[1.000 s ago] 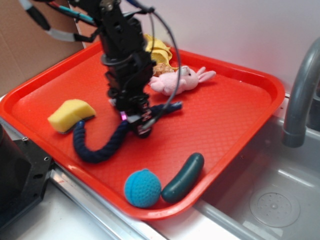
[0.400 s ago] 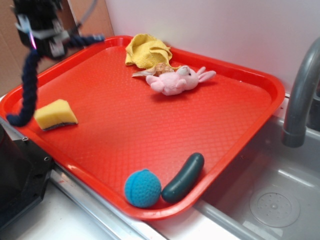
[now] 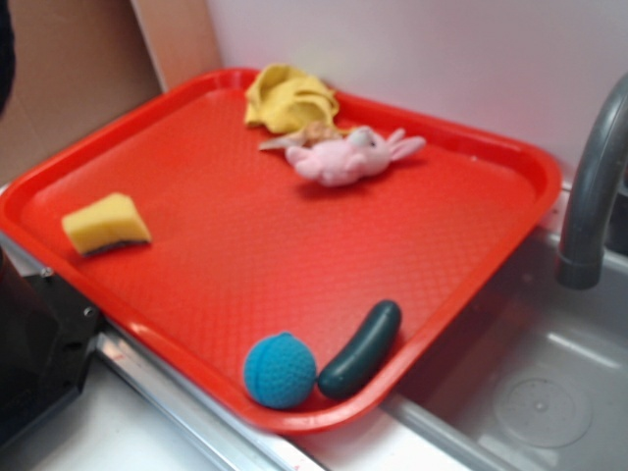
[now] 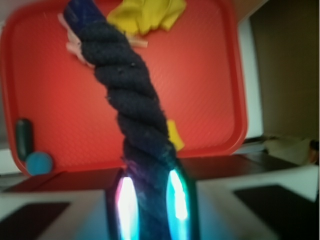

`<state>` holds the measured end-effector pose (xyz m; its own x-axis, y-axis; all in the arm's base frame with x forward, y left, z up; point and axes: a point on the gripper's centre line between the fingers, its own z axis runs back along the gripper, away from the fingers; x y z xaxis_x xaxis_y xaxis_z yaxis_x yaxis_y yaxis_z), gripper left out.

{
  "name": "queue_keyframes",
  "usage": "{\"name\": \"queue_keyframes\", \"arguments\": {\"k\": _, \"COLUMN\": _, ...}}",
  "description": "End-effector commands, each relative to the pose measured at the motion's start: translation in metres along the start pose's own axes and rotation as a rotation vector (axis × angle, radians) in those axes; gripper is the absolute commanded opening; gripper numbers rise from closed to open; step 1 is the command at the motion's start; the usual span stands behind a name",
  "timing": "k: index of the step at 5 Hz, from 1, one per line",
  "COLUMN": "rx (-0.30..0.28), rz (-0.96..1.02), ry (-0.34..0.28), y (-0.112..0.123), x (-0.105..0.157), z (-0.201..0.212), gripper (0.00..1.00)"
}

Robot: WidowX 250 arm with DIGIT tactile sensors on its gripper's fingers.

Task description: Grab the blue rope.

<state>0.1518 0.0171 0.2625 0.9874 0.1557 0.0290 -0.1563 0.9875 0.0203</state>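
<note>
In the wrist view the blue rope point(image 4: 131, 97), thick dark navy twisted cord, runs up from between my glowing fingers point(image 4: 127, 202) and hangs over the red tray point(image 4: 210, 75) far below. My gripper point(image 4: 150, 200) is shut on the rope's middle part. In the exterior view neither the rope nor the gripper shows; both are out of frame past the upper left.
On the red tray point(image 3: 461, 235) lie a yellow sponge point(image 3: 104, 223), a yellow cloth point(image 3: 287, 97), a pink plush bunny point(image 3: 348, 157), a light blue knitted ball point(image 3: 280, 369) and a dark green cucumber toy point(image 3: 360, 349). A grey faucet point(image 3: 592, 186) and sink stand at the right.
My gripper lifted the rope off the tray, carried it up and to the left, and has left the exterior view. The sponge shifted slightly left.
</note>
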Motion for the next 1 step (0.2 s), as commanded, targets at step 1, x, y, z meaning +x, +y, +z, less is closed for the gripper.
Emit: {"name": "queue_keyframes", "arguments": {"k": 1, "rx": 0.039, "rz": -0.02, "ry": -0.051, "y": -0.014, "x": 0.0054, "z": 0.0214, "gripper": 0.0}}
